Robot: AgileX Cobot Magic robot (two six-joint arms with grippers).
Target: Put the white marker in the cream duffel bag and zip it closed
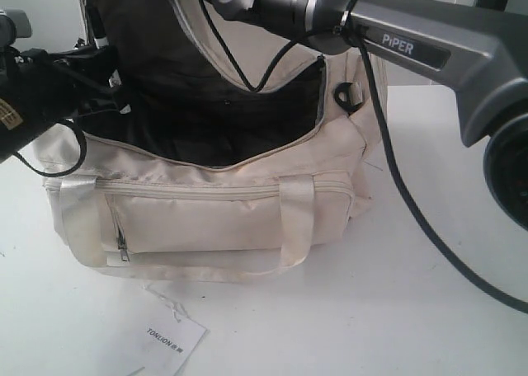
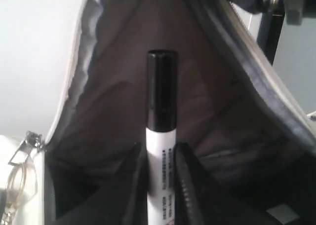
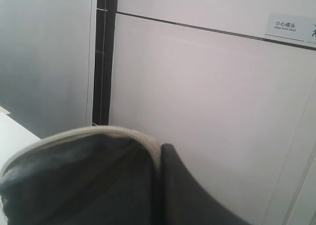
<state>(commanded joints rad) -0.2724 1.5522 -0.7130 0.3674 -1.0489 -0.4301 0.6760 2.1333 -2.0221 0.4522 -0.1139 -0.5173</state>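
Note:
The cream duffel bag (image 1: 214,219) stands open on the white table, its top flap (image 1: 206,30) lifted and its dark lining showing. In the left wrist view the white marker (image 2: 160,133), dark cap up, stands upright in front of the dark lining (image 2: 113,101). My left gripper (image 2: 162,153) is shut on the marker's white barrel. The left arm (image 1: 41,96) reaches in from the left end of the bag. My right gripper (image 3: 160,153) is shut on the cream-edged flap (image 3: 98,136), and its arm (image 1: 396,46) crosses above the bag.
A white paper tag (image 1: 173,336) lies on the table in front of the bag. A metal zip pull (image 2: 24,151) hangs at the opening's edge. The right arm's black cable (image 1: 396,178) drapes past the bag's right end beside a black strap ring (image 1: 346,96).

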